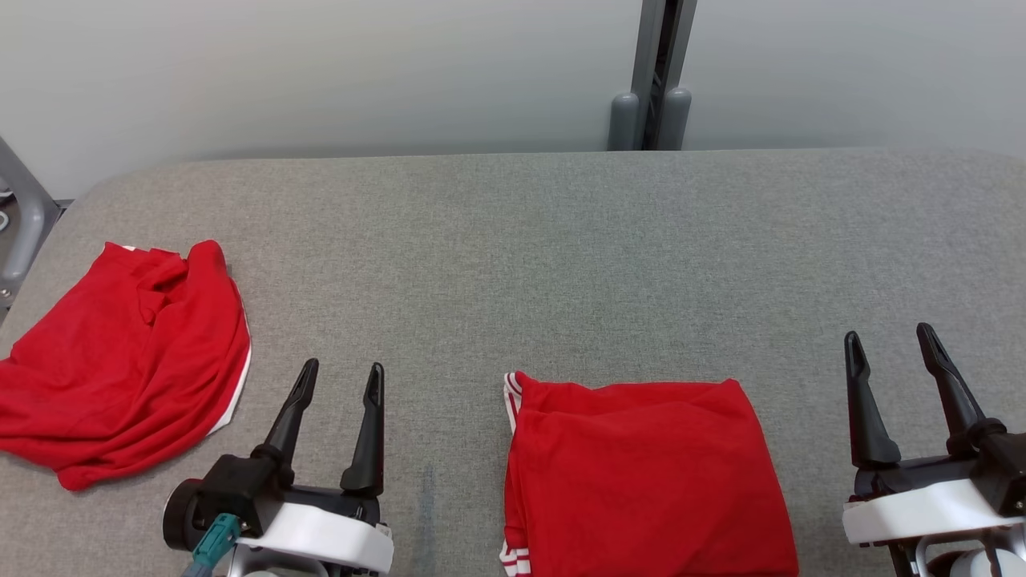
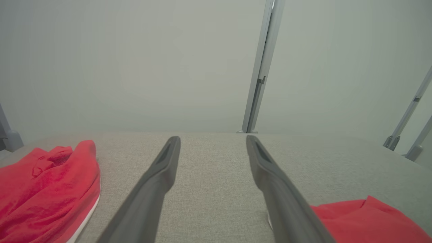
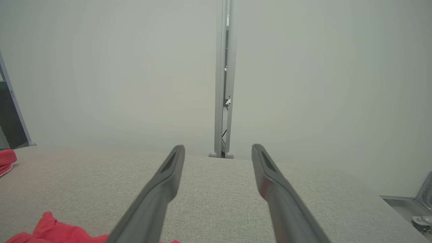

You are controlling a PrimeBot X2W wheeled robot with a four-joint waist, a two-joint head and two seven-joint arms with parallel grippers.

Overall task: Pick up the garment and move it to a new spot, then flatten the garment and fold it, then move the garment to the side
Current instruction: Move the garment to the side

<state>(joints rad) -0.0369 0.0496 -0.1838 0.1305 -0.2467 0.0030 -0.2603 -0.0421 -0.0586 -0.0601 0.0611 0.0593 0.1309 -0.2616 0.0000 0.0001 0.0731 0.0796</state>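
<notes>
A red garment (image 1: 645, 473) with white striped trim lies folded into a neat rectangle at the table's near edge, between my two grippers; its corner shows as the folded garment (image 2: 368, 221) low right in the left wrist view and as the same garment (image 3: 57, 233) low left in the right wrist view. A second red garment (image 1: 128, 361) lies crumpled at the left, seen too as the crumpled garment (image 2: 44, 189). My left gripper (image 1: 341, 377) is open and empty, left of the folded piece. My right gripper (image 1: 890, 336) is open and empty to its right.
The grey fabric-covered table (image 1: 561, 256) stretches wide behind the garments. A pale wall with a grey vertical post (image 1: 653, 76) stands behind it. A grey metal frame (image 1: 24, 216) sits at the table's far left corner.
</notes>
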